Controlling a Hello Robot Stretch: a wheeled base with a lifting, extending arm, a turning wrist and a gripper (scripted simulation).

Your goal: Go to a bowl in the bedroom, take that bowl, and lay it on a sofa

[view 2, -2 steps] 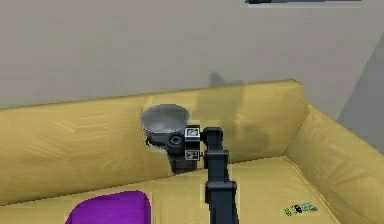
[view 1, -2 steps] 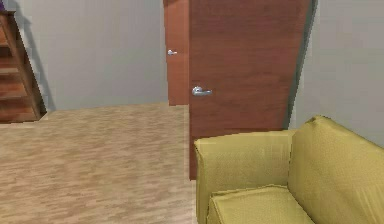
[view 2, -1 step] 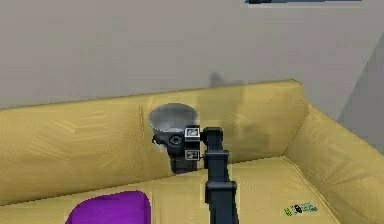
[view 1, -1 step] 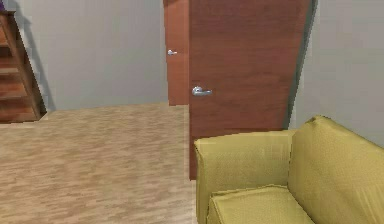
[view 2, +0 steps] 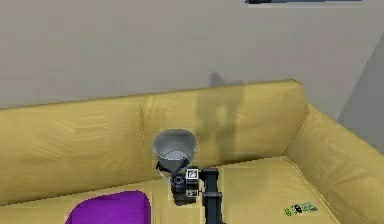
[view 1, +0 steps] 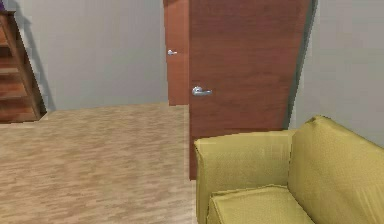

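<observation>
A grey bowl (view 2: 176, 148) shows in the arm side view, in front of the back of a yellow sofa (view 2: 90, 130). It sits upright, and you can look a little way into it. The hand (view 2: 178, 172) is right under the bowl, at the end of the dark arm (view 2: 213, 203) that comes up from the bottom edge. Two small white squares (view 2: 186, 181) with black marks sit on the hand.

I cannot tell if the hand holds the bowl or if the bowl rests on the sofa (the sofa is right behind both of them). I also cannot tell how the fingers stand.

A purple cushion (view 2: 110, 212) lies on the sofa seat, at the bottom left of this view. A small flat thing (view 2: 300, 209) with some green on it lies on the seat, out to the right. It is too small to name. Above the sofa is a plain grey wall (view 2: 150, 40).

In the forward view, one end of the same yellow sofa (view 1: 330, 170) shows in the bottom right corner. Behind it is a big brown door (view 1: 245, 70) with a silver handle (view 1: 202, 92). The floor (view 1: 90, 160) is light wood. Something made of brown wood (view 1: 15, 75) stands at the left edge, but I cannot tell what it is.
</observation>
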